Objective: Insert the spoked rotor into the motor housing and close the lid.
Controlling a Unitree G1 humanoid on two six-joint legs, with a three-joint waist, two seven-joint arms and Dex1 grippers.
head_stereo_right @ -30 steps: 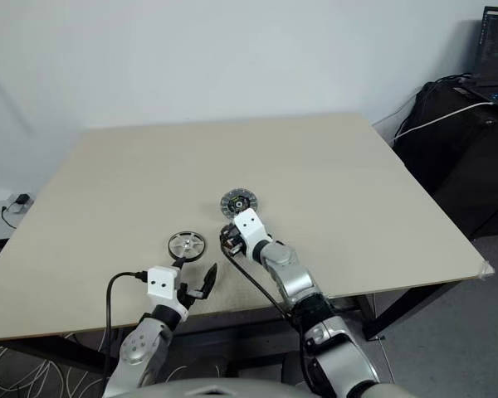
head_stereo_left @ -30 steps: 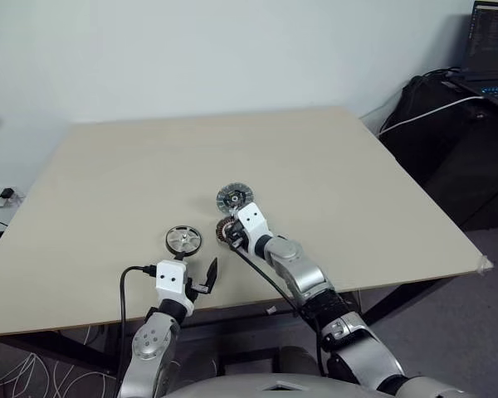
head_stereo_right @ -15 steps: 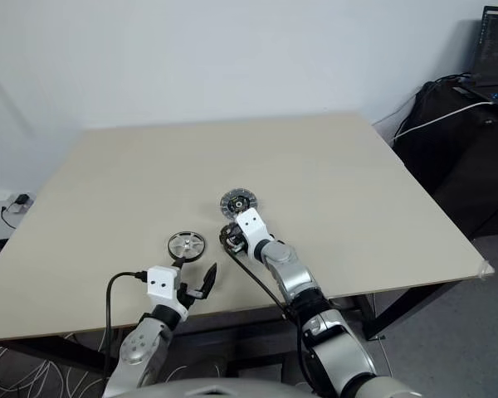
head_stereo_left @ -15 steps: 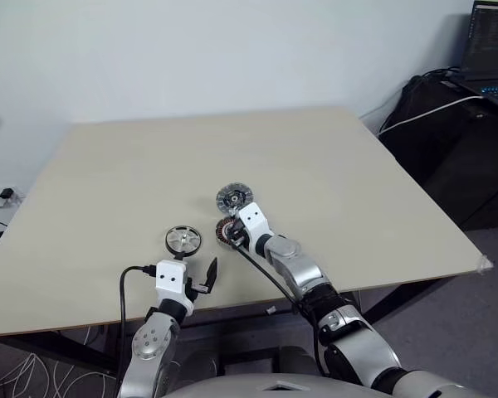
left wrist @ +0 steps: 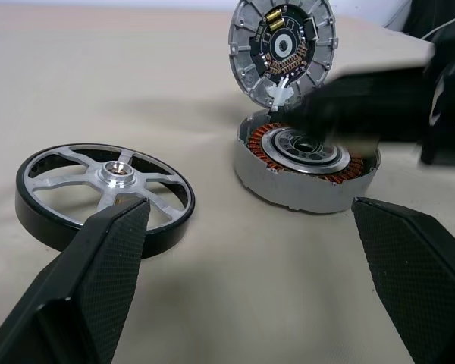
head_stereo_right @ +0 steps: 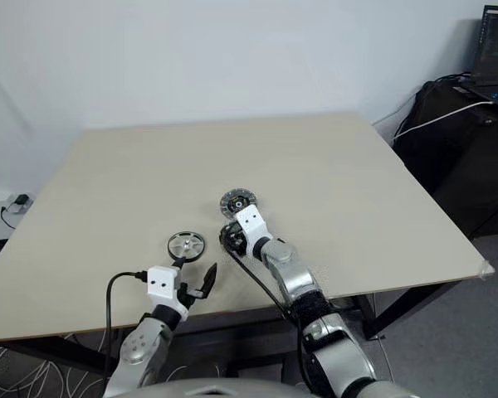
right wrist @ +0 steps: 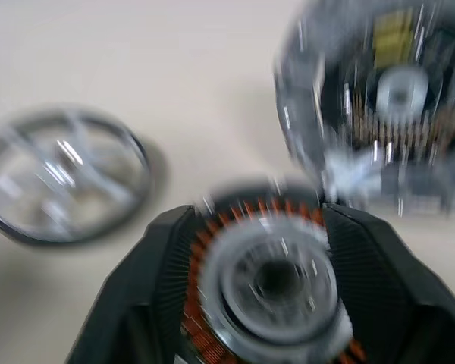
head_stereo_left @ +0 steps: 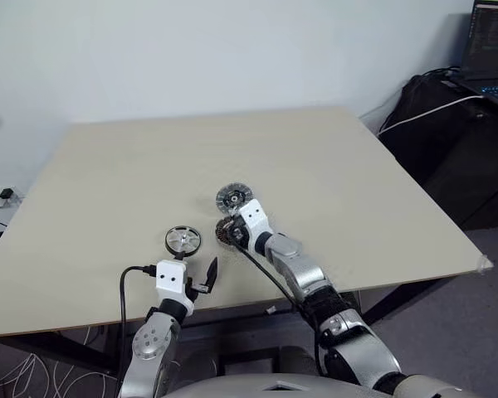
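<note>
The spoked rotor [left wrist: 106,193], a silver wheel with a dark rim, lies flat on the table, to the left of the motor housing [left wrist: 288,199]. The housing's copper coils face up. Its lid [left wrist: 283,49] stands tilted open at the housing's far side, showing its segmented inner rim. My right gripper [head_stereo_left: 231,233] hovers over the housing, open, with one finger [right wrist: 155,280] on each side of the coil ring. My left gripper [left wrist: 246,208] is wide open near the table's front edge, short of the rotor and holding nothing.
The beige table [head_stereo_left: 357,182] stretches wide beyond the parts. Its front edge runs just under my left gripper. A dark bag [head_stereo_left: 448,124] and a laptop [head_stereo_left: 491,50] sit off the table at the far right.
My right gripper has lifted slightly over the housing. The left arm, rotor, housing and lid are where they were.
</note>
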